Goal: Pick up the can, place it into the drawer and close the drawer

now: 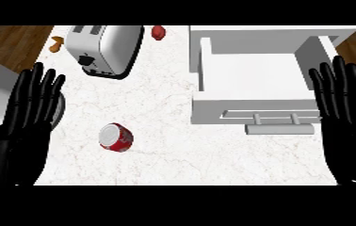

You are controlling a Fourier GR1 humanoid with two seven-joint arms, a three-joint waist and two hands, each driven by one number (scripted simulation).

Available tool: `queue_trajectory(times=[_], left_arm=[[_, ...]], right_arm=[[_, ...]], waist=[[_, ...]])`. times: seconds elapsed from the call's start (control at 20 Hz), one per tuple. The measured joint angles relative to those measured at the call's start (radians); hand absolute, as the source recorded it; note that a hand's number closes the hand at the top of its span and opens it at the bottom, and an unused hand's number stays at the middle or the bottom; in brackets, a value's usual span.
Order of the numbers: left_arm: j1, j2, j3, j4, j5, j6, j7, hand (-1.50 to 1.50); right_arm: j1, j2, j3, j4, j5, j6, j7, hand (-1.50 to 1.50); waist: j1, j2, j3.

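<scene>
My black left hand [29,108] rests at the frame's left edge, fingers straight and spread, holding nothing. My black right hand [338,102] rests at the right edge, likewise flat open and touching nothing. The red can with its silver top [115,137] stands on the white marbled counter [160,102] at lower left. The white drawer [257,76] at upper right stands pulled open, nothing visible inside. A silver toaster [104,48] sits upper left.

Red metal can [115,137] on white marble counter [173,154], just right of left hand [28,112]. Open white drawer [254,81] just left of right hand [337,98]. Silver toaster [104,48] beyond left hand.
</scene>
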Motion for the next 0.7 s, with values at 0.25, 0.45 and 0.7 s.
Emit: queue_trajectory(times=[0.25, 0.45, 0.7], left_arm=[[0.096, -0.063, -0.068, -0.074, -0.153, 0.136, 0.004, -1.50], [0.213, -0.087, -0.074, -0.084, -0.199, 0.323, 0.096, -1.50], [0.326, -0.097, -0.186, -0.138, -0.288, 0.524, 0.219, -1.50]], right_arm=[[-0.003, 0.000, -0.033, 0.012, -0.016, -0.005, -0.008, -1.50], [0.046, 0.001, -0.070, 0.032, -0.014, -0.036, 0.061, -1.50], [0.071, 0.001, -0.083, 0.025, -0.014, -0.061, 0.164, -1.50]], waist=[[0.010, -0.020, -0.007], [0.019, -0.023, -0.009], [0.014, -0.026, -0.009]])
